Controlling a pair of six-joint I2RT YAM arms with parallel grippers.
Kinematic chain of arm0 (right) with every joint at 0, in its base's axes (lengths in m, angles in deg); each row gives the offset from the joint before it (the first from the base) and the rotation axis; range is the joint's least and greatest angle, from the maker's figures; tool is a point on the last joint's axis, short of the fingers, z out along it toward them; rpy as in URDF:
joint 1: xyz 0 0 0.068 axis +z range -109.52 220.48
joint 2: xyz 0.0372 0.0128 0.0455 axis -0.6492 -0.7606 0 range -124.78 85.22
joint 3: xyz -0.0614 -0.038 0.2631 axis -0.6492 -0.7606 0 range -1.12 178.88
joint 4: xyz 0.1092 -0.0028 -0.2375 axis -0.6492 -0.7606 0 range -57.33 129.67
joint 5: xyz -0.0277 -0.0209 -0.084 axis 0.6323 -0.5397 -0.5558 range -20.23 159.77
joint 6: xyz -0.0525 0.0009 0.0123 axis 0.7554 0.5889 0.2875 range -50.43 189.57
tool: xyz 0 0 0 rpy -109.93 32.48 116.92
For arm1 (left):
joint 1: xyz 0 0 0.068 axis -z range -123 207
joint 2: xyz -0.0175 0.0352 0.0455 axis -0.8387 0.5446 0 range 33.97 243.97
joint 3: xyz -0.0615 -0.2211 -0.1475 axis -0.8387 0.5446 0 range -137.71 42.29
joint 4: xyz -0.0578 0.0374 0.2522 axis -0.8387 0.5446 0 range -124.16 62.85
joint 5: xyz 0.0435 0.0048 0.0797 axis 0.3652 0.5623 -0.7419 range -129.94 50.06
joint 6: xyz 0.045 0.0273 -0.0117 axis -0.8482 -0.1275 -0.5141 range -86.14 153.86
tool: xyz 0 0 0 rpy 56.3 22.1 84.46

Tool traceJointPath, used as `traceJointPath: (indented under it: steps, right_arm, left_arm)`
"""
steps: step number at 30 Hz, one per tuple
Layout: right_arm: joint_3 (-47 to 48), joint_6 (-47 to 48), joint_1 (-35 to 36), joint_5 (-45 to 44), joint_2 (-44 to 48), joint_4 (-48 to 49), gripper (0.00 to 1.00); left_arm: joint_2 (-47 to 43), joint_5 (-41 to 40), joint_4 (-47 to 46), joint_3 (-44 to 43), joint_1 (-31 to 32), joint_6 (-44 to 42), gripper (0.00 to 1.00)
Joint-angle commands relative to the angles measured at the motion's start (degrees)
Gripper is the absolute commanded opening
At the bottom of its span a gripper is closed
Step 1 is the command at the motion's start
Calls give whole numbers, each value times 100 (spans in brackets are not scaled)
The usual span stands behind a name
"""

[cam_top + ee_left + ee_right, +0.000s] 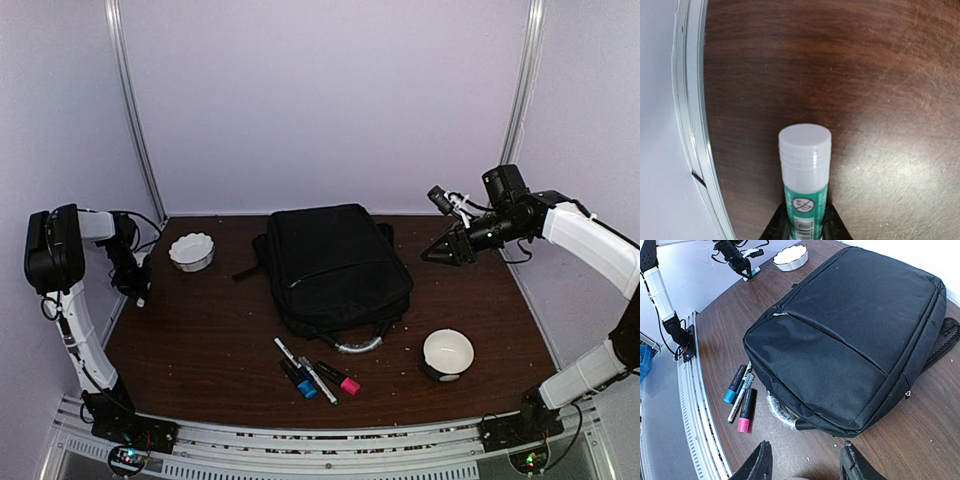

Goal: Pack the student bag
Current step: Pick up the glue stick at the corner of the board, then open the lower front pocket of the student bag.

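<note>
Left gripper [805,227] clamps a white-capped green glue stick [804,165]; right gripper [805,456], jaws spread and empty, hangs near the large black fabric backpack [850,335].

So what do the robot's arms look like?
The left arm and right arm have white shells, black joints and thin black cables. Each ends in a black two-finger tool; the right tool has tapered fingers.
</note>
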Motion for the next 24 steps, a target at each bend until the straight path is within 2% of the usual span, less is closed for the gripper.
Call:
traceJointPath:
  steps: [1,7,13,16,24]
  right_arm:
    - [14,4,6,14,-69,-36,46]
    - [10,237,7,-176,-91,-1,46]
    - [186,758,95,-1035,-280,324,47]
    - [570,1129,328,-1935,-803,356,47]
    - [1925,1385,1166,-3254,-2304,246,45]
  left_arm:
    - [-236,-142,341,-93,195,127,16]
    - [-1352,108,435,342,822,463,15]
    - [-2271,718,337,532,1907,784,14]
    - [-2604,1218,-59,573,2541,1047,14]
    - [-2936,2339,-1599,769,4005,1736,13]
